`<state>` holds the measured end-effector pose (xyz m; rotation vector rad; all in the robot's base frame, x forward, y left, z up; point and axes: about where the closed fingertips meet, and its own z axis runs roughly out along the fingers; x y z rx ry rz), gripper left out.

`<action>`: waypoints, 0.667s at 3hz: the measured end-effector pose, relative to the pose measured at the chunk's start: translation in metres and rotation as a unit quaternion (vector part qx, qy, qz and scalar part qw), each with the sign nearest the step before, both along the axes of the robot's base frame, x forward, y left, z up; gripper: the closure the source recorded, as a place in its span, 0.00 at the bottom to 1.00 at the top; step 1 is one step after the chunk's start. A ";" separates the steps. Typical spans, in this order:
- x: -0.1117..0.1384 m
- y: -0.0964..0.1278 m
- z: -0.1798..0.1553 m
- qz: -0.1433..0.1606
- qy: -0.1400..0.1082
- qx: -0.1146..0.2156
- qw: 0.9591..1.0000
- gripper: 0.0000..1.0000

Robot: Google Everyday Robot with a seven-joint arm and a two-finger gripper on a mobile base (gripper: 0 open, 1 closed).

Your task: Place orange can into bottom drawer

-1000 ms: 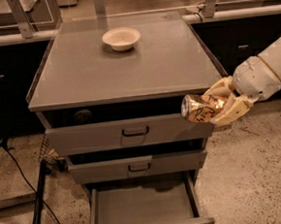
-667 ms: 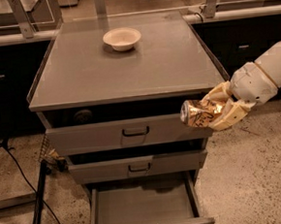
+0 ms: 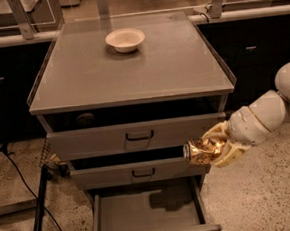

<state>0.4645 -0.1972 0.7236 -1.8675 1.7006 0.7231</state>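
My gripper (image 3: 215, 149) comes in from the right on a white arm and is shut on the orange can (image 3: 200, 150). The can is shiny orange-gold, lies on its side and points its silvery end to the left. It hangs in front of the right end of the middle drawer front, above the right side of the bottom drawer (image 3: 142, 213). The bottom drawer is pulled out: a wide shallow grey tray with a bare flat floor.
A grey cabinet (image 3: 129, 68) with a flat top carries a white bowl (image 3: 125, 40). Two grey drawer fronts with black loop handles (image 3: 139, 136) sit above the open tray. A black stand and cable (image 3: 39, 211) are on the speckled floor at left.
The gripper with the can has moved down and a little left, from beside the top drawer front to the level of the middle drawer front.
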 end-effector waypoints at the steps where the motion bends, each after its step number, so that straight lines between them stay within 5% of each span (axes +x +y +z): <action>1: -0.025 0.011 -0.066 0.014 -0.039 -0.031 0.999 1.00; 2: -0.022 0.014 -0.068 0.007 -0.037 -0.028 0.999 1.00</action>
